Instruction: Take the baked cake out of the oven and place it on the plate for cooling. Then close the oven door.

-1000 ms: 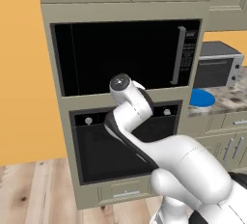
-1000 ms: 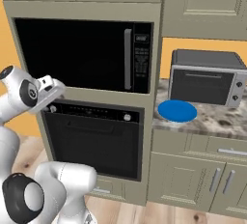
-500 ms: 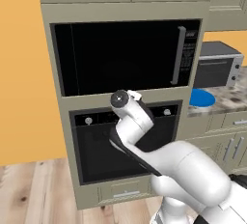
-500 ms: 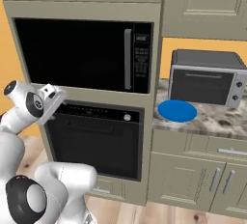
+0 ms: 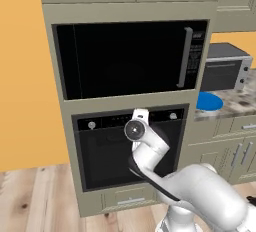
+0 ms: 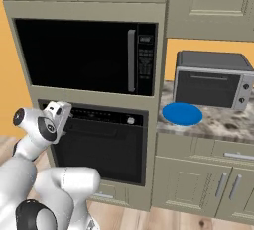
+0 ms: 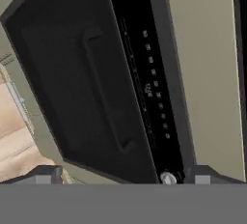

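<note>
Directly ahead of my hand (image 6: 63, 109), close in front of its tips, sits the oven door (image 7: 82, 88), and that closeness is the change: over the last second I have swung the arm down from level with the gap between the two black appliances to the top edge of the oven (image 5: 127, 151), so the hand view now looks along the door handle (image 7: 103, 92) and the control strip (image 7: 152, 88) beside it. The hand is spread wide with nothing in it, its tips just short of the handle and not touching. I read this as lining up to grab the handle and pull the door down; the door is shut, so the first step of the task is not yet done. The baked cake is hidden from me behind the dark glass; I can only presume it is inside. Above the hand is the microwave (image 5: 127, 58) with its vertical handle, which I must not mistake for my target. Off to the hand's right, on the surface (image 6: 223, 125), lies the plate (image 6: 182, 113), bare, and behind it the toaster oven (image 6: 211, 80). Once the door drops it will take up the space in front of me, so I may need to give it room.
</note>
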Robot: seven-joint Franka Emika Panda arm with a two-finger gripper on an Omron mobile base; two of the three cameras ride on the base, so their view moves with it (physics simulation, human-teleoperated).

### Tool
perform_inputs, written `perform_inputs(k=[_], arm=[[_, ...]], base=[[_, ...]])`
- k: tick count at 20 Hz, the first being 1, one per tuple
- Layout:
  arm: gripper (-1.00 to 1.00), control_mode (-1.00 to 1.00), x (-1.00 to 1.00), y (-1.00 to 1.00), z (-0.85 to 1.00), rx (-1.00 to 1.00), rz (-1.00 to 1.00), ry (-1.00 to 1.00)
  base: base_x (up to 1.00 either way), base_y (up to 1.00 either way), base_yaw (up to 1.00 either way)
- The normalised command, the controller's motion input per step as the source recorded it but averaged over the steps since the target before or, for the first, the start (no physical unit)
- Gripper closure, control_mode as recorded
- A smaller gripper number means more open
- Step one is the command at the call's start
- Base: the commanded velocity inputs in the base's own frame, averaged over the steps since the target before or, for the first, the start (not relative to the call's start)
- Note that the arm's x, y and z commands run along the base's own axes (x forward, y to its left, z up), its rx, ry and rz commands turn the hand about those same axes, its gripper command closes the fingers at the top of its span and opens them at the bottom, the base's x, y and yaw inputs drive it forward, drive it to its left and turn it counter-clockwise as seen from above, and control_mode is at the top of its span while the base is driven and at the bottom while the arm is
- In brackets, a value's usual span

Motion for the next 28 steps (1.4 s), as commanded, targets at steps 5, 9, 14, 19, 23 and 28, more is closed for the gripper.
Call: perform_inputs(k=[5,9,14,19,23,28], arm=[[-1.00,-1.00,0.00,-0.01,-0.45,-0.17,0.17,-0.16],[-1.00,-1.00,0.00,0.17,-0.37,-0.18,0.04,-0.20],[-1.00,-1.00,0.00,0.01,-0.44,-0.14,0.02,-0.20],[-1.00,-1.00,0.01,0.00,-0.51,-0.14,0.00,-0.18],[-1.00,-1.00,0.18,0.00,-0.41,-0.07,0.00,-0.16],[-1.00,-1.00,0.25,-0.03,-0.27,0.00,0.00,-0.12]], base=[[0.00,0.00,0.00],[0.00,0.00,0.00],[0.00,0.00,0.00],[0.00,0.00,0.00],[0.00,0.00,0.00],[0.00,0.00,0.00]])
